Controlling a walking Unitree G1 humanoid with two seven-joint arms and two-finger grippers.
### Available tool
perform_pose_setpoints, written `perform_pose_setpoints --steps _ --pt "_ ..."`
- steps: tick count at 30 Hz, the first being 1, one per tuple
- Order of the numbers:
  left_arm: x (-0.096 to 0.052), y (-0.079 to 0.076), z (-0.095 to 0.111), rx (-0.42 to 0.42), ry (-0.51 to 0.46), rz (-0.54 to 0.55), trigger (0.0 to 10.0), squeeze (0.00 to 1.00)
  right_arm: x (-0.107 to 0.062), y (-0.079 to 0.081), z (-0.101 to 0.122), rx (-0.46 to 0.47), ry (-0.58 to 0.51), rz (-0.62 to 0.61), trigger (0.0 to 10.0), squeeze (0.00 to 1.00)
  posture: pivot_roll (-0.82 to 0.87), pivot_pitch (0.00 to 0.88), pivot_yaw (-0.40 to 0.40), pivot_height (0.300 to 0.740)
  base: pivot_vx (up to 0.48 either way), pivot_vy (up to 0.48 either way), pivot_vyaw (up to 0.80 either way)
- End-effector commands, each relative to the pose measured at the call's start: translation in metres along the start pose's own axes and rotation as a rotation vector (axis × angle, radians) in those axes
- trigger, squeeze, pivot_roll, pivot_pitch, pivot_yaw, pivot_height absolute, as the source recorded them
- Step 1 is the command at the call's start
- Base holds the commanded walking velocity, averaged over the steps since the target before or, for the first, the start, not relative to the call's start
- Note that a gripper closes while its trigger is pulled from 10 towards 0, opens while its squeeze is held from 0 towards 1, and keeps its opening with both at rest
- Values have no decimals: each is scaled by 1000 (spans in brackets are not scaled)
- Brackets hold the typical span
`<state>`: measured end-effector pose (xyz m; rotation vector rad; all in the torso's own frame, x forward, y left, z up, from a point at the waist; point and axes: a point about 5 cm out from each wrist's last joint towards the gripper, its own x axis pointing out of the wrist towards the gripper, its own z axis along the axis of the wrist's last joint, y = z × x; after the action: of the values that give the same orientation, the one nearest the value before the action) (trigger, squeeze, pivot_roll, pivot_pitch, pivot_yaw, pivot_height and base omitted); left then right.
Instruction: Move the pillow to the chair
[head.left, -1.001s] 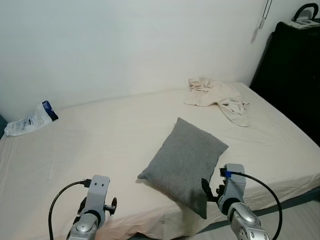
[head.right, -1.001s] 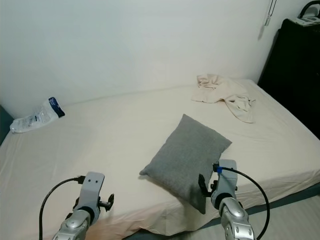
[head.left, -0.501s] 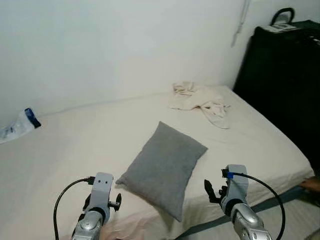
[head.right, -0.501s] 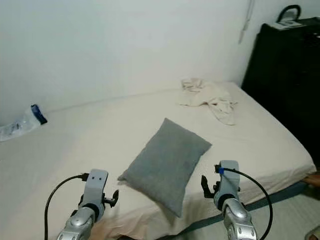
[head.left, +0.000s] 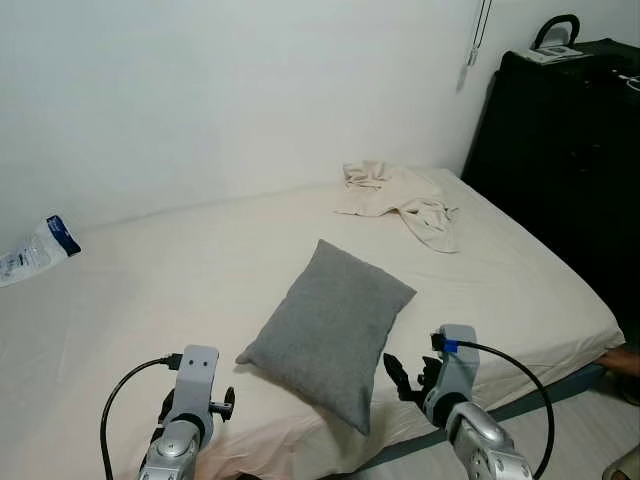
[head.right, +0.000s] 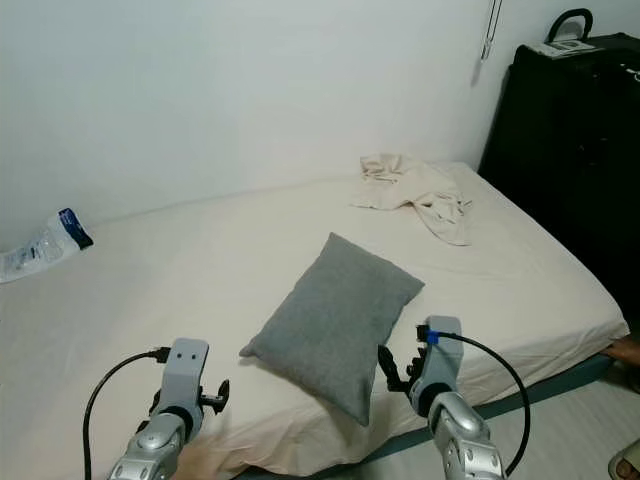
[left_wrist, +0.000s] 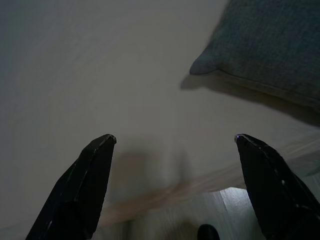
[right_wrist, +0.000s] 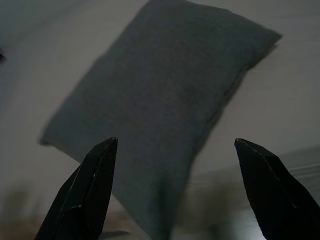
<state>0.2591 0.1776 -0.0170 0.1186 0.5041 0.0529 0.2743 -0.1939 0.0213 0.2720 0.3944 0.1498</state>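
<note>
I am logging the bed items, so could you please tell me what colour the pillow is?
The pillow is plain grey, clearest in the left eye view.

A wide bed (head.left: 180, 270) in a plain cream sheet runs along the white wall, its near edge hanging over the floor. A grey pillow (head.left: 330, 330) lies flat close to that near edge — set at a slant, one corner poking just past the edge. Up at the far right corner sits a crumpled cream cloth (head.left: 400, 195), and well apart, against the far left edge by the wall, a clear plastic packet (head.left: 35, 252) with a dark blue end.
</note>
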Motion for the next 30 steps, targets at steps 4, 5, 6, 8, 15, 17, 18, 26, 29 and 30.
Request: perform_pose_setpoints --steps 4,5,6,8,15,17,18,26,29,30 --pt "1 7 -4 -2 16 22 10000 0 0 -3 -3 118 8 31 10000 0 -124 70 51 638 0 0 0" --pt "1 7 -3 -2 15 21 10000 0 0 -4 -3 123 8 33 10000 0 -123 71 51 633 0 0 0" --pt "1 7 -3 -2 14 19 10000 0 0 -5 -2 133 6 35 10000 0 -123 71 51 623 0 0 0" --pt "1 7 -3 -3 14 19 10000 0 0 -5 -2 139 6 36 10000 0 -123 71 51 618 0 0 0" --pt "1 7 -2 -7 8 18 10000 0 1 -5 0 169 -7 55 10000 0 -122 74 53 583 0 0 0" --pt "1 7 -2 -7 6 16 10000 0 2 -4 1 171 -10 68 10000 0 -120 78 57 573 0 0 0" --pt "1 7 -2 -6 4 13 10000 0 3 -2 3 175 -16 86 10000 0 -120 78 57 563 0 0 0" --pt "-1 10 -2 2 -10 2 10000 0 6 7 27 242 -134 189 10000 0 -106 88 69 518 0 0 0" --pt "-2 10 -2 4 -13 0 10000 0 6 9 33 256 -160 215 10000 0 -103 90 70 508 0 0 0" --pt "-2 11 -1 4 -15 -1 10000 0 6 10 36 259 -174 227 10000 0 -102 94 73 503 0 0 0"
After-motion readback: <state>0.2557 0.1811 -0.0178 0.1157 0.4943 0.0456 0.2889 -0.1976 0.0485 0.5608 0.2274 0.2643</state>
